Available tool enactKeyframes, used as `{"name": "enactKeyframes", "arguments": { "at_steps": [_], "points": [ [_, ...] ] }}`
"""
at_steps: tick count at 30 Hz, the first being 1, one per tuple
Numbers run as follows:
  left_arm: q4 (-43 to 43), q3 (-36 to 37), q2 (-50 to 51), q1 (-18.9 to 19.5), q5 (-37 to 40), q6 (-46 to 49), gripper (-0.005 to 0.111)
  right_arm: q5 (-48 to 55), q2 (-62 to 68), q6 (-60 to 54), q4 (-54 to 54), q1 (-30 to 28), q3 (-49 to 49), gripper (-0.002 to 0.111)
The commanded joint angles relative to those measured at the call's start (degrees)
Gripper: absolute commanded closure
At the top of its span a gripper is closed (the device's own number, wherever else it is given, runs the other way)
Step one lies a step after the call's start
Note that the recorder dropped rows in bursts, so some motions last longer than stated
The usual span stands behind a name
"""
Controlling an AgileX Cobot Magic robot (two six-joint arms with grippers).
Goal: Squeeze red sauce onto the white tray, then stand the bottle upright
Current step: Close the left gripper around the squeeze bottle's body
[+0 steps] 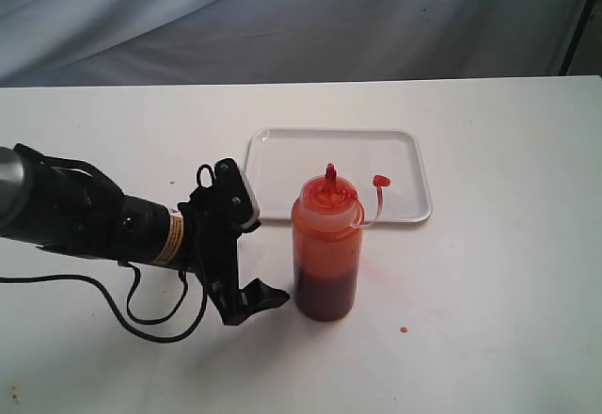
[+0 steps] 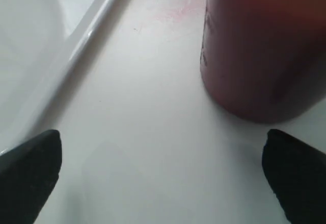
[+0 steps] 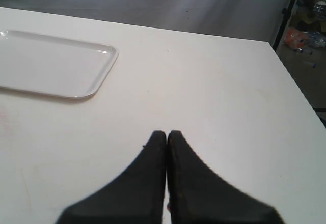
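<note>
Spread hand (image 2: pixel 163 170) before the bottle (image 2: pixel 260 51), white tray (image 2: pixel 76 51) alongside.

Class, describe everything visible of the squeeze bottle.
The bottle is a translucent, orange-tinted plastic cylinder, standing upright on the white table close to the white tray, not touching it. Dark red sauce fills its lower part. Its pointed red nozzle is uncovered; the tethered cap hangs aside. The open left gripper sits beside it, apart.
</note>
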Motion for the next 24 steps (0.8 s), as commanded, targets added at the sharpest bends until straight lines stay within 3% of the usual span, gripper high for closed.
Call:
{"name": "enactKeyframes", "arguments": {
  "at_steps": [1, 18, 24],
  "points": [
    [-0.38, -0.47, 0.22, -0.36, -1.13, 0.32, 0.002, -0.43, -0.28, 0.00, 0.11, -0.40, -0.29, 0.108],
    [2.22, -0.34, 0.22, -0.36, -9.31, -3.21, 0.002, -0.43, -0.28, 0.00, 0.11, -0.40, -0.29, 0.108],
    [1.69, -0.34, 2.20, -0.36, -16.68, -0.61, 0.002, -0.43, -0.28, 0.00, 0.11, -0.40, -0.29, 0.108]
  ]
}}
